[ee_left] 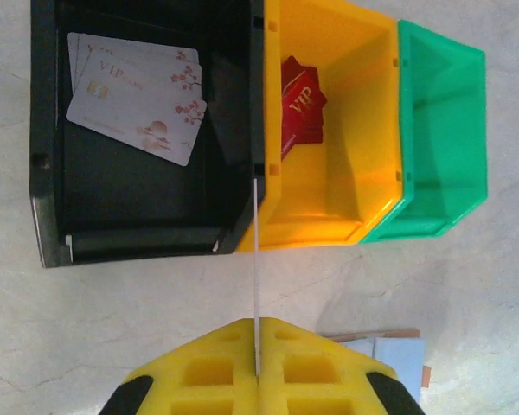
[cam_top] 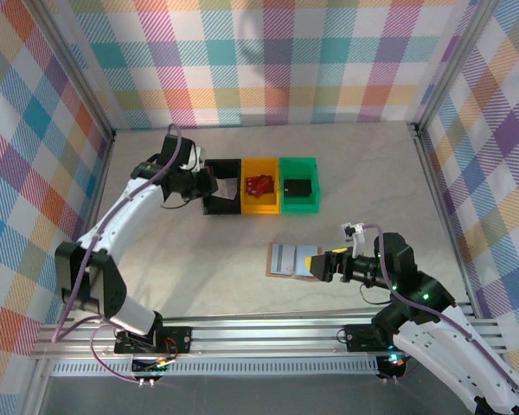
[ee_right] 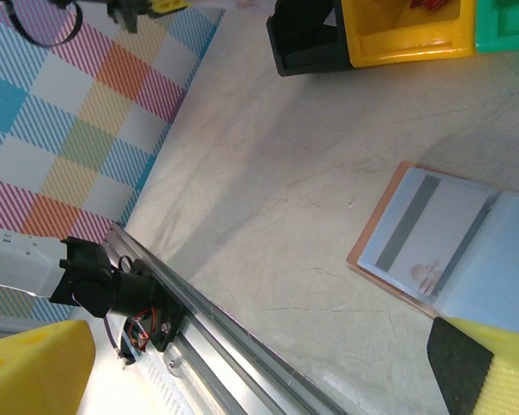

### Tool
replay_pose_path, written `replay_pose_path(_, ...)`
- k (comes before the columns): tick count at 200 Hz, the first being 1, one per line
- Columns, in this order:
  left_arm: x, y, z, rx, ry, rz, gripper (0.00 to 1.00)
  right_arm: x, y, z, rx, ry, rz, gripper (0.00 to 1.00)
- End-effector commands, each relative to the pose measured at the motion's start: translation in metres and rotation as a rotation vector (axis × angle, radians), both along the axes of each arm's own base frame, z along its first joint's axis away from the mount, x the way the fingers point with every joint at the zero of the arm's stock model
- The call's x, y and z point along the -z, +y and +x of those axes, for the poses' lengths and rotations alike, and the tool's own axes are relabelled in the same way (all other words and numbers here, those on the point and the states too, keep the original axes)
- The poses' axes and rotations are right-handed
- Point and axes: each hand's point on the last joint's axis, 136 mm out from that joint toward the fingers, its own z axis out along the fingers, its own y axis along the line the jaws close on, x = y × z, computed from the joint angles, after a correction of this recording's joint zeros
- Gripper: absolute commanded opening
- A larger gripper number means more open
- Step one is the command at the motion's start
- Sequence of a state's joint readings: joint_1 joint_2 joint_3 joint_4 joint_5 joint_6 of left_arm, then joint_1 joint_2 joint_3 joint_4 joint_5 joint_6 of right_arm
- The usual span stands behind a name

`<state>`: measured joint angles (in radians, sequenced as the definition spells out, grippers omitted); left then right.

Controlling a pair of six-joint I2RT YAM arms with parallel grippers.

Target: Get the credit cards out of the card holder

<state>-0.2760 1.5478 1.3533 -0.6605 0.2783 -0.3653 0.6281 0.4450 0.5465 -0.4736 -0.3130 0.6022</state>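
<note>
I see the tan card holder [ee_right: 370, 229] spread flat, well apart from the black bin [ee_left: 48, 130], with a striped grey credit card [ee_right: 424, 229] on it. Pale credit cards [ee_left: 138, 99] lie fanned inside the bin.

Three bins stand in a row at upper centre in the top view: left bin [cam_top: 222, 208], middle bin [cam_top: 261, 207], right bin [cam_top: 300, 207]. Credit cards [ee_left: 138, 99] lie in the left bin, more cards [ee_left: 301, 108] in the middle one. Below the row the card holder [ee_right: 502, 268] lies spread on the counter [ee_right: 285, 216], one card [ee_right: 419, 229] on its left panel. An edge-on card [ee_left: 256, 259] sits in the left gripper's [ee_left: 258, 341] jaws, higher than the left and middle bins' shared wall.
</note>
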Motion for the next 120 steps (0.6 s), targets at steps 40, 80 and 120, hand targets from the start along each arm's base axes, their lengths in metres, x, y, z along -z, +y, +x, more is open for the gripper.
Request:
replay_pose_path(40, 0.015, 0.003, 0.04, 0.02, 0.042, 0.061, 0.0, -0.01, -0.002, -0.002, -0.006, -0.042, 0.013, 0.99)
replay_pose_path(80, 0.035, 0.001, 0.063, 0.01, 0.09, 0.08, 0.0, -0.008, -0.001, -0.002, -0.012, -0.036, 0.016, 0.99)
replay_pose_path(120, 0.053, -0.002, 0.077, 0.014, 0.126, 0.091, 0.0, -0.007, -0.002, -0.003, -0.009, -0.039, 0.021, 0.99)
